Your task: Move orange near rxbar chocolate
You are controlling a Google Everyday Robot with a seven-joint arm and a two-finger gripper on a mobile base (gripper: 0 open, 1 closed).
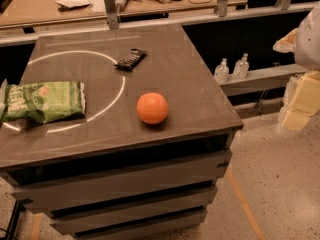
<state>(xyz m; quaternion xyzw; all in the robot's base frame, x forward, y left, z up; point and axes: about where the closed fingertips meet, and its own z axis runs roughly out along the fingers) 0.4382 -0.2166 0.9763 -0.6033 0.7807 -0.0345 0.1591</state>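
Observation:
The orange rests on the dark table top, right of centre and toward the front. The rxbar chocolate, a flat dark bar, lies farther back near the table's middle, well apart from the orange. My gripper is in view below a white rounded part of the arm at the right edge, off the table and well away from both things.
A green chip bag lies at the table's left edge. A white circle line is marked on the top. Two small bottles stand on a ledge right of the table. My gripper's pale yellow fingers are at the far right. A cluttered bench runs behind.

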